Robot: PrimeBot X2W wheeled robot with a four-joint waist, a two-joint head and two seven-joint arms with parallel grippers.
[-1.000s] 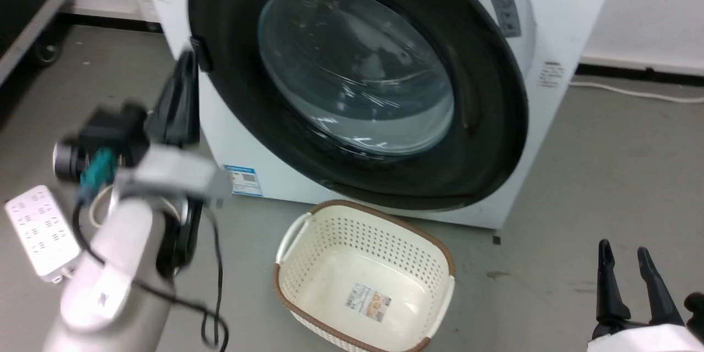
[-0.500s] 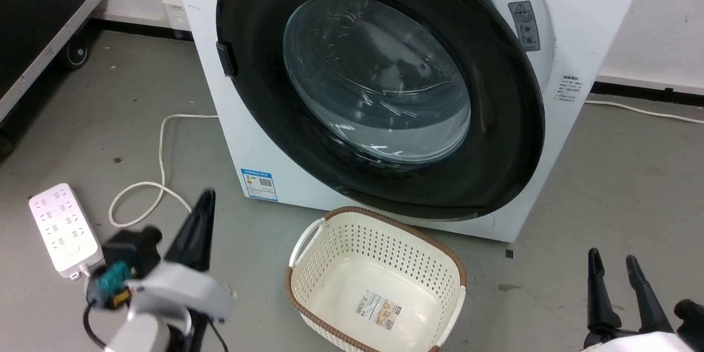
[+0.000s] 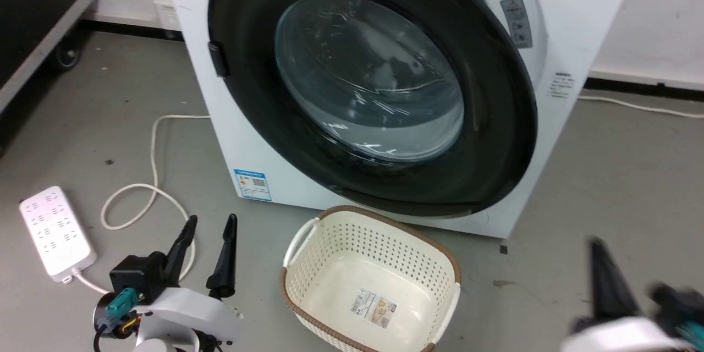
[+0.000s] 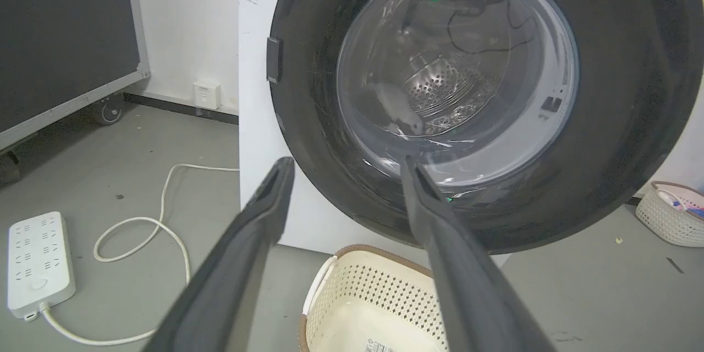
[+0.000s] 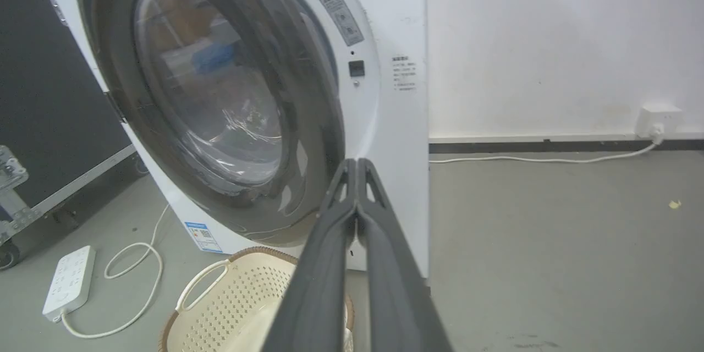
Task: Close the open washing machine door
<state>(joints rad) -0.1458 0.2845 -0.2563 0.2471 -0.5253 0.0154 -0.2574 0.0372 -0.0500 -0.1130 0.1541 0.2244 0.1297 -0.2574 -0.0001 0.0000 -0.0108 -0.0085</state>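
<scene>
The washing machine door (image 3: 368,77), black-rimmed with a clear domed window, stands ajar, its right side swung out from the front of the white washing machine (image 3: 561,11). My left gripper (image 3: 212,220) hovers low over the floor at the lower left, open and empty, well short of the door. In the left wrist view its fingers (image 4: 346,162) spread wide toward the door (image 4: 456,71), with the steel drum showing through the glass. My right gripper (image 3: 599,253) is blurred at the lower right. In the right wrist view it (image 5: 357,162) is shut on nothing, beside the machine (image 5: 396,121) and its door (image 5: 209,88).
A cream perforated basket (image 3: 374,280) stands on the floor just before the machine. A white power strip (image 3: 55,231) and looped cable (image 3: 148,176) lie at the left. A black wheeled case (image 3: 33,0) stands far left. A small basket (image 4: 668,212) sits at the right.
My left arm has dropped from beside the door's left edge down to the floor area, and its gripper has opened. The right gripper has shut. The camera shifted slightly.
</scene>
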